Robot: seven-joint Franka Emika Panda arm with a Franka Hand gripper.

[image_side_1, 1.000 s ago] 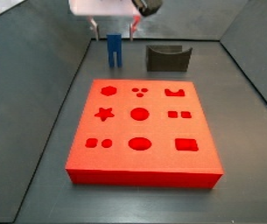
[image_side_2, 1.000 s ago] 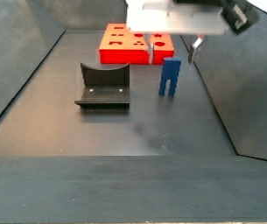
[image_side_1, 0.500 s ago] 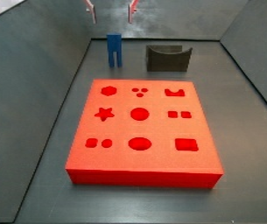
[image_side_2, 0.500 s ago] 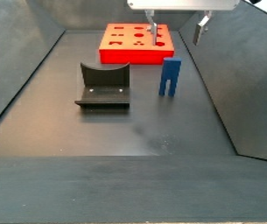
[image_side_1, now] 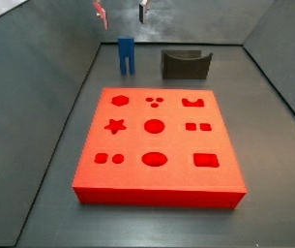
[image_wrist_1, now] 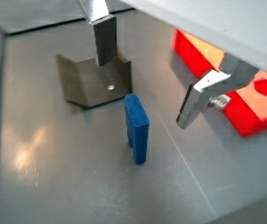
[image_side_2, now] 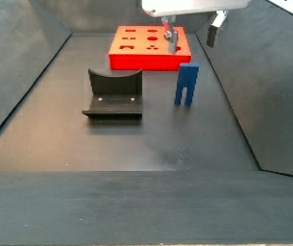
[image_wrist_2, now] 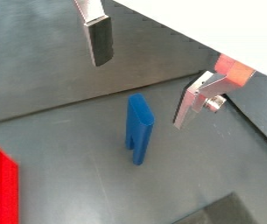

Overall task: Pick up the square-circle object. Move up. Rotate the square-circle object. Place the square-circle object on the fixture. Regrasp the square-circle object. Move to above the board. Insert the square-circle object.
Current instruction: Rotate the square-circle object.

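Your gripper [image_wrist_1: 147,74] hangs spread wide and empty above the blue square-circle object [image_wrist_1: 137,128], its two silver fingers [image_wrist_2: 97,35] well apart on either side of it and touching nothing. The object stands upright on the dark floor, on its own. In a side view you see it [image_side_2: 186,85] just beside the dark fixture [image_side_2: 112,93], with the red board [image_side_2: 149,48] behind them. In a wrist view the fixture [image_wrist_1: 94,80] sits just behind the object.
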